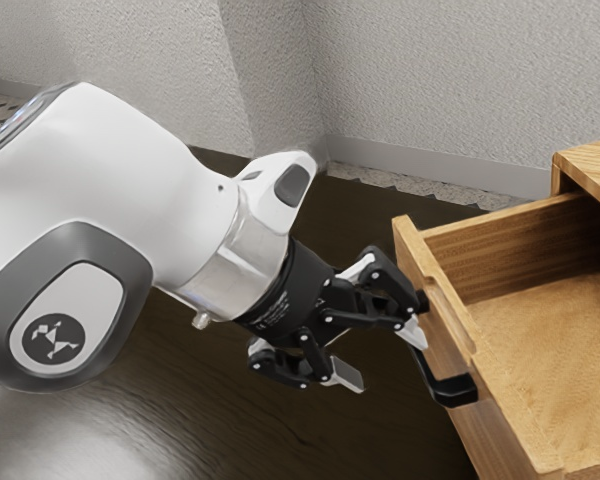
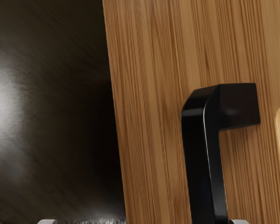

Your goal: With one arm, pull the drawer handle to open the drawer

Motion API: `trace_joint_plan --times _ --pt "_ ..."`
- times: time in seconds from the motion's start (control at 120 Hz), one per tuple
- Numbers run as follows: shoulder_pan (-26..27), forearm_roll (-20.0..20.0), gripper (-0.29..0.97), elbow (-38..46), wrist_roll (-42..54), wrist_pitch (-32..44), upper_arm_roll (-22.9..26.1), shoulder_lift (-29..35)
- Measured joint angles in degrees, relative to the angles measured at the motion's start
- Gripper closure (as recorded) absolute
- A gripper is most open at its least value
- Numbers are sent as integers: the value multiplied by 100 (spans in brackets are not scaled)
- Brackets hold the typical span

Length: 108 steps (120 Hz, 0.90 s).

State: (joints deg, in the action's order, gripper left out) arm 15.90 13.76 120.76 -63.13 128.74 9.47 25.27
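A light wooden drawer stands pulled well out of its cabinet, and its inside is bare. On the drawer front is a black bar handle, seen close up in the wrist view. My black gripper is at the drawer front, open. Its upper finger lies against the handle's upper end. The lower finger is well away from the handle, out over the dark surface.
The dark wooden surface runs under the arm and drawer front. A white textured wall with a pale baseboard closes the back. My arm's large white link takes up the exterior view's left.
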Motion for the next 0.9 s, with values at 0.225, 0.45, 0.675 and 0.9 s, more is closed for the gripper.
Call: trace_joint_plan --times 0.225,0.45,0.675,0.9 --pt "175 -1 25 479 -12 0 -237 409" --pt "260 2 25 988 -17 1 -451 994" --pt "280 1 21 1193 -19 -16 -494 1351" --pt "-400 -559 9 -1017 361 -2168 -137 2034"
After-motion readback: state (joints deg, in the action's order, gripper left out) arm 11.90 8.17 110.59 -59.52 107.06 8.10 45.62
